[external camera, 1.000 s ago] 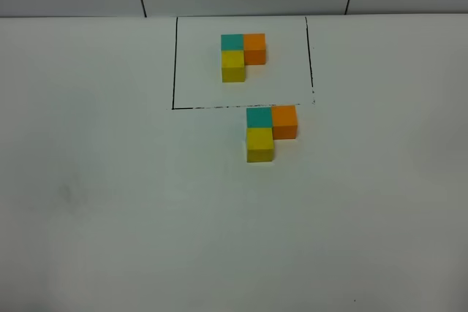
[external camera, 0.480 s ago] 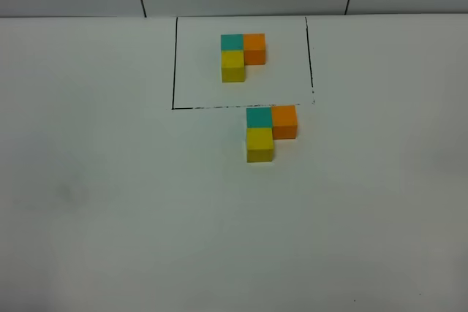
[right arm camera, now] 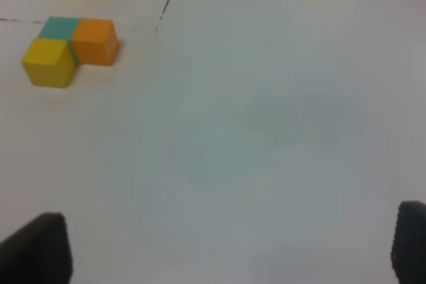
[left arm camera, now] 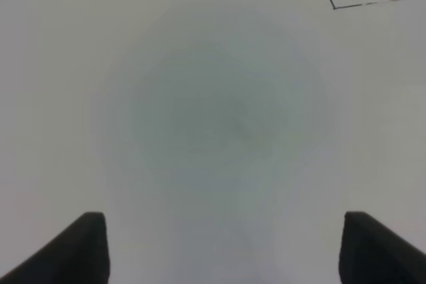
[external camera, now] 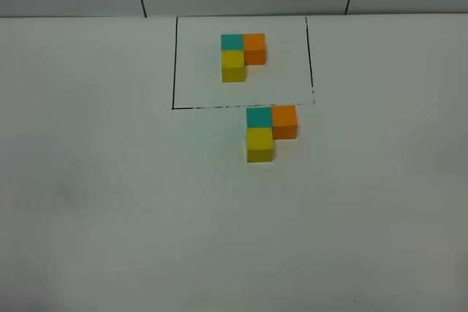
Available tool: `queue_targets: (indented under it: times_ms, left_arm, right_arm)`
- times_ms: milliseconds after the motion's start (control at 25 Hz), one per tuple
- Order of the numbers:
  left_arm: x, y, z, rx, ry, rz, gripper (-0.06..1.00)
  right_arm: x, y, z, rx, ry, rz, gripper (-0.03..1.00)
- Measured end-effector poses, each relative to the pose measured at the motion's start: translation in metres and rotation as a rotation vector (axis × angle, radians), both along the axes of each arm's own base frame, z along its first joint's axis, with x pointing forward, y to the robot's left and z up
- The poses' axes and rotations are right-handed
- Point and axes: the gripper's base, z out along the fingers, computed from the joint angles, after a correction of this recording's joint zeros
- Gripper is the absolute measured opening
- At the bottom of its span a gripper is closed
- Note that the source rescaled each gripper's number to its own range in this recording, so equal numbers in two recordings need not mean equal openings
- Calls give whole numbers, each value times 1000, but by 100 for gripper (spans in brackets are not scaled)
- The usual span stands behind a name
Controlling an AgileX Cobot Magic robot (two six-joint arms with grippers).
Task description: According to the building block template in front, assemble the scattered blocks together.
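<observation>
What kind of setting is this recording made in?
Probably a lab test bench: a bare white table, a black-lined rectangle framing a three-cube template, and matching coloured blocks just outside the frame.

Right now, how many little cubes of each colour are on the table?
Teal cubes: 2
Orange cubes: 2
Yellow cubes: 2
Total: 6
</observation>
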Motion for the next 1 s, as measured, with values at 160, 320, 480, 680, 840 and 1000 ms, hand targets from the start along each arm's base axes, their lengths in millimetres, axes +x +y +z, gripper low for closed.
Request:
queue_targets:
  times_ms: [160, 320, 480, 680, 840, 1000]
  left_arm:
    - [0, 0, 0, 0, 0, 0, 62]
    - [0, 0, 0, 0, 0, 0, 62]
    - [0, 0, 0, 0, 0, 0, 62]
    - [0, 0, 0, -2, 0, 1, 62]
    - [0, 0, 0, -2, 0, 1, 62]
    - [0, 0, 0, -1, 0, 1, 62]
  right_arm:
    - [0, 0, 0, 7, 1, -63, 92]
    - [0, 0, 0, 13, 1, -90, 90]
    - [0, 0, 0, 15, 1, -117, 88]
    - [0, 1, 0, 16, 1, -134, 87]
    - [0, 1, 0, 16, 0, -134, 86]
    - [0, 1, 0, 16, 0, -134, 79]
